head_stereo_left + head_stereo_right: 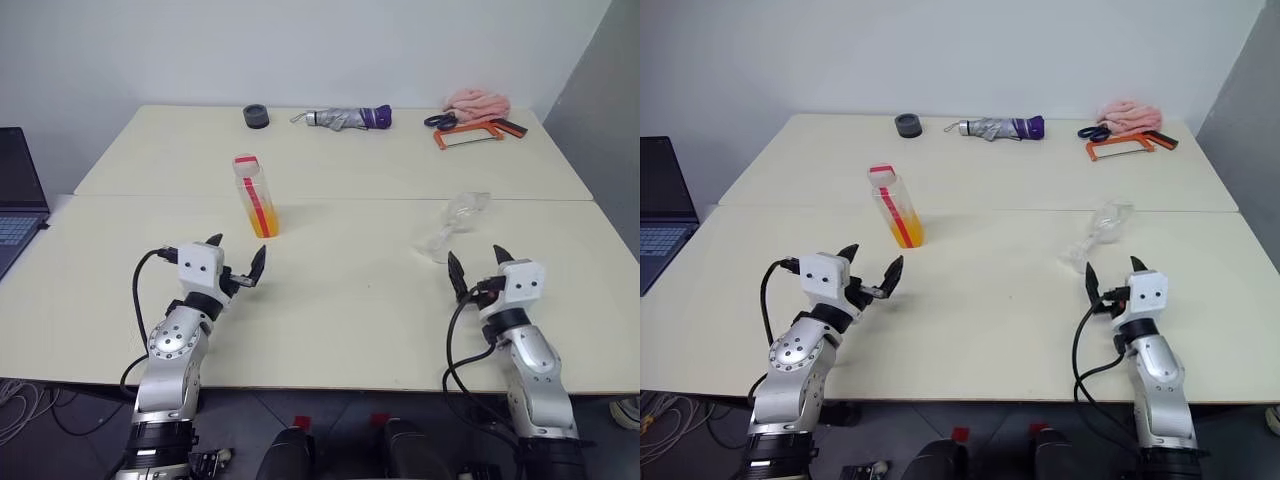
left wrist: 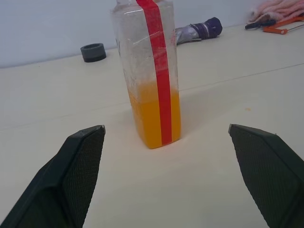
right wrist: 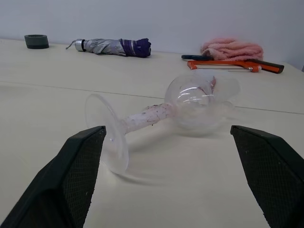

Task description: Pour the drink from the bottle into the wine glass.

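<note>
Capped clear bottle (image 1: 255, 196) upright, orange drink (image 1: 262, 219) low inside, wine glass (image 1: 455, 225) lying on its side

Lab: tables with several objects, laptop (image 1: 15, 190)

bright even light, soft shadows, sharp

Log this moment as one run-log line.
clear plastic bottle with red label strip: upright, orange drink inside | clear stemmed wine glass: lying on its side | left gripper: open, empty | right gripper: open, empty
</note>
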Available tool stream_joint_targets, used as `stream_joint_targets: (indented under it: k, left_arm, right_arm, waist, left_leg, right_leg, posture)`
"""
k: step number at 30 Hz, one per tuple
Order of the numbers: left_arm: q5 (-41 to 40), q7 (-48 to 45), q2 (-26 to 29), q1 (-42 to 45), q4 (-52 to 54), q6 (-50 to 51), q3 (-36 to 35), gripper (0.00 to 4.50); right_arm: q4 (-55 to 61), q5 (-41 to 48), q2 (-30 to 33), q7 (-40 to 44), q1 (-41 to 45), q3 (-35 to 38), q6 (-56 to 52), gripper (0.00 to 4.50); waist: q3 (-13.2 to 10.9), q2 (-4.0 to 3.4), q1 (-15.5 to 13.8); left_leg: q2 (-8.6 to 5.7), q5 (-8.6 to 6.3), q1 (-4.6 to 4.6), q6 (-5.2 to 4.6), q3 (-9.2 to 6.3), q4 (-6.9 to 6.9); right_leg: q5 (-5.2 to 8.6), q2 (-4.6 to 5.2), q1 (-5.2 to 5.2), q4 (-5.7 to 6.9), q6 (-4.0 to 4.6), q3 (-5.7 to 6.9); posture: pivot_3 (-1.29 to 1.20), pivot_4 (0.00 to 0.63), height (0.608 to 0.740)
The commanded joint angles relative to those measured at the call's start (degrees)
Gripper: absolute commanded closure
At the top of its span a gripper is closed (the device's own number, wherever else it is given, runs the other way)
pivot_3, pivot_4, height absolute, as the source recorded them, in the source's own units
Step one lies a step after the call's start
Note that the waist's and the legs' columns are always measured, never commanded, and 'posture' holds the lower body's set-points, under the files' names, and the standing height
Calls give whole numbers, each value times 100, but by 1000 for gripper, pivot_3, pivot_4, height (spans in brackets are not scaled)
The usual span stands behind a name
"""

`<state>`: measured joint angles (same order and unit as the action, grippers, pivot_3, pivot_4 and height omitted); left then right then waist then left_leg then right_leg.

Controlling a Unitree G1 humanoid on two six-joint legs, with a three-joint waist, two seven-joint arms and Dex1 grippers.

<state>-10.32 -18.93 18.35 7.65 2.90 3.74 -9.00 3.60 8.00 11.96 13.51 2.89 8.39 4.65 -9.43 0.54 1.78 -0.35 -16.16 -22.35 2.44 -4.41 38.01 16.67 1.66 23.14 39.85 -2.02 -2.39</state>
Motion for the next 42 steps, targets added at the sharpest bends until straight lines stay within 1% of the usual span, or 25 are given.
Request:
stream_joint_targets:
  k: [1, 4, 9, 13, 19, 26, 27, 29, 34, 36, 38, 42]
  left_arm:
    - [5, 29, 36, 56, 203, -92, -54, 35]
    - [51, 117, 10, 19, 259, 11, -38, 35]
    - [-172, 126, -72, -11, 337, 229, -102, 35]
    - [-165, 106, -52, -17, 302, 188, -104, 35]
    - [-185, 251, -179, 54, 201, -2, -194, 35]
    - [-11, 458, -281, 103, 211, -2, -84, 35]
    - [122, 545, -267, 118, 202, -9, -34, 35]
    - [285, 737, -327, 197, 163, -28, 14, 35]
    - [481, 999, -390, 497, 73, 198, 83, 35]
    - [542, 1112, -433, 684, 30, 365, 127, 35]
    - [564, 1162, -476, 834, -6, 474, 160, 35]
    - [514, 1206, -578, 1137, -125, 660, 211, 35]
  right_arm:
    - [90, 17, 8, 9, 48, 3, 125, 0]
    - [62, 13, 31, 31, 65, -8, 124, 0]
    - [30, 19, 70, 97, 91, -48, 129, 0]
    - [5, 38, 82, 158, 121, -69, 122, 0]
    - [7, 60, 74, 222, 108, -71, 106, 0]
    - [37, 69, 102, 290, 115, -30, 127, 0]
    - [49, 90, 116, 323, 109, -25, 117, 0]
    - [203, 242, 228, 605, 56, -80, 19, 0]
    - [1127, 880, 738, 1468, 46, -318, -687, 0]
    - [1599, 1398, 1020, 1808, 151, -436, -1383, 0]
    - [1882, 1717, 1237, 2009, 276, -541, -1914, 0]
    - [2171, 1924, 1455, 2077, 609, -705, -2541, 0]
  waist:
    - [0, 0, 0]
    - [0, 0, 0]
    - [0, 0, 0]
    - [0, 0, 0]
    - [0, 0, -1]
    - [0, 0, -1]
    - [0, 0, -2]
    - [0, 0, -2]
    - [0, 0, 0]
    - [0, 1, 3]
    - [-1, 2, 1]
    - [-2, 4, -1]
  left_leg:
    - [0, 0, 0, 0, 0, 0]
    - [0, 0, 0, 0, 0, 0]
    - [0, 0, 0, 0, 0, 0]
    - [0, 0, 0, 0, 0, 0]
    - [0, 0, 0, 0, 0, 0]
    - [0, 0, 0, 0, 0, 0]
    - [-1, 0, 0, 0, 0, 0]
    - [-1, 0, 0, 0, 0, 0]
    - [-2, 0, -1, 0, -1, 2]
    - [-2, 0, -1, 0, -1, 2]
    - [-3, 0, -1, 0, -3, 3]
    - [-5, 0, -2, -1, -5, 5]
  right_leg:
    - [0, 0, 0, 0, 0, 0]
    - [0, 0, 0, 0, 0, 0]
    - [0, 0, 0, 0, 0, 0]
    - [0, 0, 0, 0, 0, 0]
    - [0, 0, 0, 0, 0, 0]
    - [0, 0, 0, 0, 0, 0]
    - [0, 0, 0, 0, 0, 0]
    - [0, 0, 0, 0, 0, 0]
    - [0, 0, 0, 0, 0, 0]
    - [0, -2, -1, 0, 0, 1]
    - [0, -3, -2, -1, 0, 3]
    - [0, -3, -3, -1, 0, 4]
  posture:
    - [0, 150, 740]
    - [0, 150, 740]
    - [0, 150, 740]
    - [0, 150, 740]
    - [0, 150, 740]
    - [0, 150, 740]
    - [0, 150, 740]
    - [0, 150, 740]
    - [0, 150, 740]
    - [0, 150, 740]
    - [0, 150, 740]
    - [0, 150, 740]
